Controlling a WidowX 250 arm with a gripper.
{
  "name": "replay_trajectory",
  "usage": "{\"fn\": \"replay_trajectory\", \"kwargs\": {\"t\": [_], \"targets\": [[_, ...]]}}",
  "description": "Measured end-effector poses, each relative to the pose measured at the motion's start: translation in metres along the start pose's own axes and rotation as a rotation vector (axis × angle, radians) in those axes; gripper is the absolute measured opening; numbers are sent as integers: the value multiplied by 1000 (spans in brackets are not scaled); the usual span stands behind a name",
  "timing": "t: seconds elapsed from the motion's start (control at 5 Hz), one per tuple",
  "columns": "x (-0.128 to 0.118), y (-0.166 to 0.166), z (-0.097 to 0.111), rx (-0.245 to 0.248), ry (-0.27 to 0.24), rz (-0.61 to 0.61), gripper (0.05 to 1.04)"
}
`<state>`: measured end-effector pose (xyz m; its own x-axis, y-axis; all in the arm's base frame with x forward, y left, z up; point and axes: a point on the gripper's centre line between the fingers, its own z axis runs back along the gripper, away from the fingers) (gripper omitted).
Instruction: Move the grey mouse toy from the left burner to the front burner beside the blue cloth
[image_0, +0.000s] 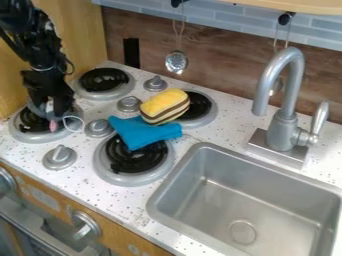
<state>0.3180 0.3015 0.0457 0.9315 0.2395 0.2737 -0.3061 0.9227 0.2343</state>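
The black gripper (55, 112) hangs low over the left front burner (31, 125) at the left side of the stove. A small pink bit (53, 125) shows at its lower end; whether this is a held thing I cannot tell. To the gripper's right, a blue cloth (143, 133) lies bunched over the back part of the burner (127, 161) nearest the sink. A yellow, rounded block with brown stripes (164, 106) rests against the cloth's upper edge and partly covers the back right burner (199, 106).
Grey knobs (59, 156) stand between the burners, with another burner (103, 80) at the back left. A metal sink (175, 185) takes up the lower right, with a tall faucet (286, 107) behind it. Small utensils (176, 62) hang along the back wall.
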Motion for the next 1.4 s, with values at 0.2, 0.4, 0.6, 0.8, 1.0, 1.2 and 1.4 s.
{"fn": "replay_trajectory", "kwargs": {"t": [0.2,0.4,0.6,0.8,1.0,1.2,1.4], "targets": [[1,1,0,4,-10,9,499],[1,-1,-2,-2,-20,7,440],[-1,-3,1,-18,-33,-1,440],[-5,-12,13,-59,-55,-10,420],[-6,-18,46,-80,-118,-19,363],[-13,-38,79,-120,-180,-72,354],[-28,-73,101,-182,-211,-174,354]]}}
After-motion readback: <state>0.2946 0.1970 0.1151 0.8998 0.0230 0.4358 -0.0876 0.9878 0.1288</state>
